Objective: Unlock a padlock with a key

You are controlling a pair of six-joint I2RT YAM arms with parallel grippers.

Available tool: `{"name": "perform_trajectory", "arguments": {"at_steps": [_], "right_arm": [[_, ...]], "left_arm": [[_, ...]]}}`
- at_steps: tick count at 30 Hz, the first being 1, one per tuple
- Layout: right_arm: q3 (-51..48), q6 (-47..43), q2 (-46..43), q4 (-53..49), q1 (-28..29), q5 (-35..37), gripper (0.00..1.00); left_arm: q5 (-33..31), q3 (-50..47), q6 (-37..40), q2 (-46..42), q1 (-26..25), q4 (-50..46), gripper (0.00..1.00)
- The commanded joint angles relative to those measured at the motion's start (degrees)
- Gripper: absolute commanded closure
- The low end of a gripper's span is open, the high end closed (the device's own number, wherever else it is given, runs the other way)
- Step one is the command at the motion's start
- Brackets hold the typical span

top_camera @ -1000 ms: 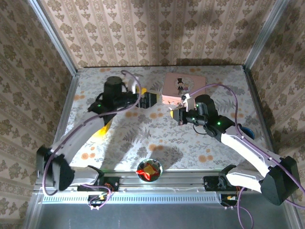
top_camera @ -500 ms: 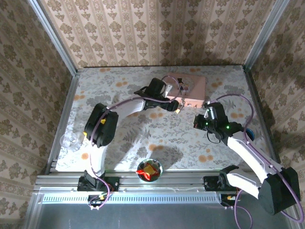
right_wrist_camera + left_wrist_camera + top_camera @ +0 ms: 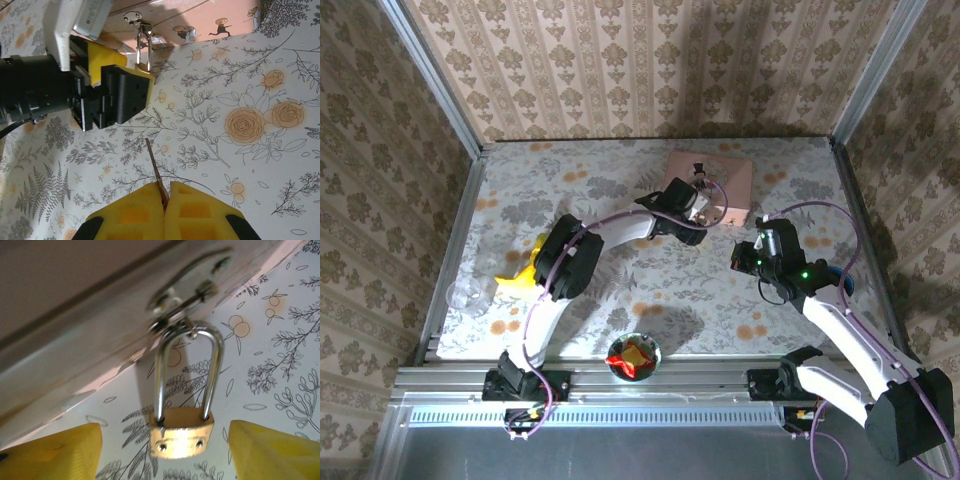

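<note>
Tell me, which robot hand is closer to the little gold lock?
Left. The left gripper straddles the padlock without touching it; the right gripper sits farther off, pinching the key.

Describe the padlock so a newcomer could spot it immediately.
Find the pink tin box at the far side of the table. A hasp on its edge carries the padlock: a brass block with a silvery shackle loop, flanked by the plain yellow fingers of the left gripper.

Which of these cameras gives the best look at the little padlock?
The left wrist view. The padlock hangs there large and close, brass body and silvery shackle looped through the box's hasp. The right wrist view shows it small and farther off. In the top view it is too small to make out.
</note>
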Motion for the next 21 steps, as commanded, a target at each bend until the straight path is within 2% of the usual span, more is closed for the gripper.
{"name": "perform_trajectory", "arguments": {"at_steps": [1,8,15,18,21], "right_arm": [[-0.82,1.02,-0.93,1.46,-0.36,0.85,1.00],[-1.08,1.22,-0.78,2.45,-0.51,0.52,1.00],[-1.04,1.25,-0.29,2.95,-0.64,0.02,1.00],[-1.16,1.34,-0.34,3.26,-0.65,-0.12,1.00],[-1.17,1.34,-0.25,3.26,-0.69,-0.14,1.00]], "left_arm": [[-6.09,2.24,-0.62,1.59,-0.59,0.08,0.33],[-8.90,4.31,-4.21,3.79,-1.07,0.87,0.37],[-9.14,4.88,-6.11,4.97,-1.53,2.50,0.41],[-9.85,5.31,-6.59,5.56,-1.74,2.79,0.44],[-10.49,5.44,-6.92,5.89,-2.08,3.48,0.53]]}}
